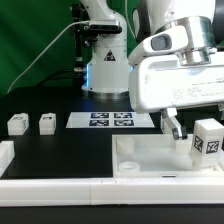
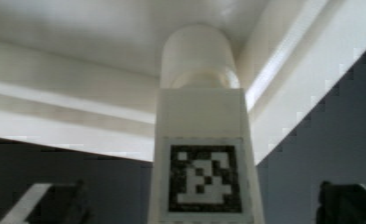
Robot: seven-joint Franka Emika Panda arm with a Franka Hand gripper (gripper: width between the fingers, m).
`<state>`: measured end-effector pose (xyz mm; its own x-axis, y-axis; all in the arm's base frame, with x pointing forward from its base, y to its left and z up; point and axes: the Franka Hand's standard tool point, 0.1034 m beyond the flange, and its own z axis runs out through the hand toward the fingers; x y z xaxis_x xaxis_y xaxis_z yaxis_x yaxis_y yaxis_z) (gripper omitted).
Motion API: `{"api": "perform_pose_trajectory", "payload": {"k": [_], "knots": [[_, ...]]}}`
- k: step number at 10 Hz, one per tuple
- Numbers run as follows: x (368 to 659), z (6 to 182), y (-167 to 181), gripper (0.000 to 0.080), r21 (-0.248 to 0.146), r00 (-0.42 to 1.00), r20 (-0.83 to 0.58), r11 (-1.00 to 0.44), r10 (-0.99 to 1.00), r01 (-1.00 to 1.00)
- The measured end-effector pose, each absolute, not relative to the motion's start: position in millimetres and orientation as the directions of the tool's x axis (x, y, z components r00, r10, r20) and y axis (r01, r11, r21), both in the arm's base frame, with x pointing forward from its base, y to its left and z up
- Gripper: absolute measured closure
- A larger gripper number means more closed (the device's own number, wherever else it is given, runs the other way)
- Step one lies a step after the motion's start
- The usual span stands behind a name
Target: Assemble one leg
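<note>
A white leg [image 1: 207, 141] with a black-and-white tag stands at the near right corner of the large white tabletop piece [image 1: 145, 160]. My gripper [image 1: 192, 128] is low over that corner, with one dark finger [image 1: 172, 126] showing beside the leg. In the wrist view the leg [image 2: 201, 110] runs lengthwise between my fingers [image 2: 52, 204], its rounded end toward the tabletop [image 2: 73, 95]. My gripper [image 2: 201, 206] is open, with a dark gap on each side of the leg. Whether the leg's end sits in a socket is hidden.
Two more small white legs [image 1: 17, 124] [image 1: 46, 123] lie on the black table at the exterior view's left. The marker board [image 1: 112, 121] lies at the middle back. A long white rail [image 1: 60, 190] runs along the front, with another piece [image 1: 5, 155] at the left edge.
</note>
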<state>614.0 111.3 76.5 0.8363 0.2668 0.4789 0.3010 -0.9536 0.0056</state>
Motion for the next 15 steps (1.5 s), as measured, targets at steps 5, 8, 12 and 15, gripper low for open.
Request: {"api": "perform_pose_trajectory", "payload": {"k": [5, 8, 12, 15], "knots": [[615.4, 96.7, 110.5, 0.015, 0.003, 0.849, 0.45, -0.951, 0.278, 0.31], [614.2, 96.2, 112.6, 0.015, -0.006, 0.861, 0.423, -0.949, 0.283, 0.315], [606.0, 95.3, 117.8, 0.015, -0.077, 0.938, 0.163, -0.944, 0.306, 0.322], [608.3, 95.3, 104.3, 0.015, -0.115, 0.932, -0.112, -0.936, 0.345, 0.332]]}}
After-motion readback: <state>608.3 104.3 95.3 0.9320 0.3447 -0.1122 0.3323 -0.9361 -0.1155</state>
